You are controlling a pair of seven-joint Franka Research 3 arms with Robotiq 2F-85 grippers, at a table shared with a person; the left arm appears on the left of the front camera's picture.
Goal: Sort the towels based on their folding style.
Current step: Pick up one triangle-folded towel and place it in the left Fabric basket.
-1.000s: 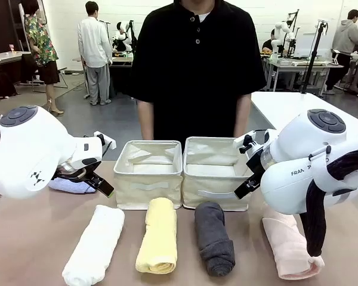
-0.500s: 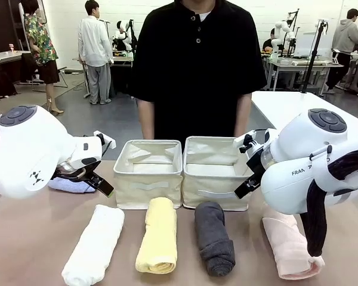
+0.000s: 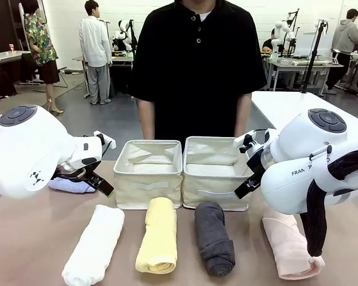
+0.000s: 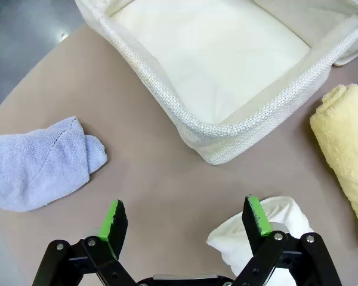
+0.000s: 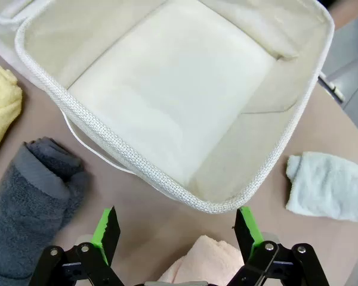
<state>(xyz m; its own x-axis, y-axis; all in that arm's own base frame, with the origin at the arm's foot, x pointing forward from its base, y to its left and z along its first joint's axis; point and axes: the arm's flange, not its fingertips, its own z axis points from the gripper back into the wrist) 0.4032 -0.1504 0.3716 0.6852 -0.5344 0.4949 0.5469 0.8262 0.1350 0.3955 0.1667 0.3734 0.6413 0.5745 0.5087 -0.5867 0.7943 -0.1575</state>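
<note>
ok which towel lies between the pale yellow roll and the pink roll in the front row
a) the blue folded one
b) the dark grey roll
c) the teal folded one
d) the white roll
b: in the front view the dark grey roll lies on the table with the pale yellow roll on its left and the pink roll on its right.

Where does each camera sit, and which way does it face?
Front: between the arms, facing the person across the table; left arm and right arm show.
Left wrist: looks down past the open left tool at the blue towel and left bin.
Right wrist: looks down past the open right tool into the right bin.
Shared: both wrist views catch the yellow towel.
</note>
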